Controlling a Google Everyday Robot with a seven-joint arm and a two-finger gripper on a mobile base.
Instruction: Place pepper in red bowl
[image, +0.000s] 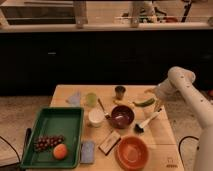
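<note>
Fig. 1. I am viewing the wooden table (67, 91) from the front. The white arm (186, 89) is reaching in from the right, bending down at the elbow. The gripper (158, 101) is hanging low over the table's right rear part. Its jaws are apart.

The pepper (144, 102), slim, green and curved, is lying roughly level, with its right end at the gripper. It is resting on the table. It is sitting just behind and to the right of the dark maroon bowl (122, 117), where a spoon (102, 107) is leaning at the left rim.

The red bowl (132, 151), looking orange-red in this light, is standing near the front edge, well apart from the pepper.

A white-handled brush (147, 122) is lying between the pepper and the red bowl. A green tray (52, 122) on the left is carrying grapes (46, 143) and an orange fruit (60, 151).

A green cup (91, 99), a white cup (96, 117), a small dark cup (120, 91), a blue cloth (75, 98), a grey-blue packet (88, 151) and a brown packet (110, 142) are also standing or lying on the table.

A small mark (171, 162) at the front right corner is showing, too small for me to read.
</note>
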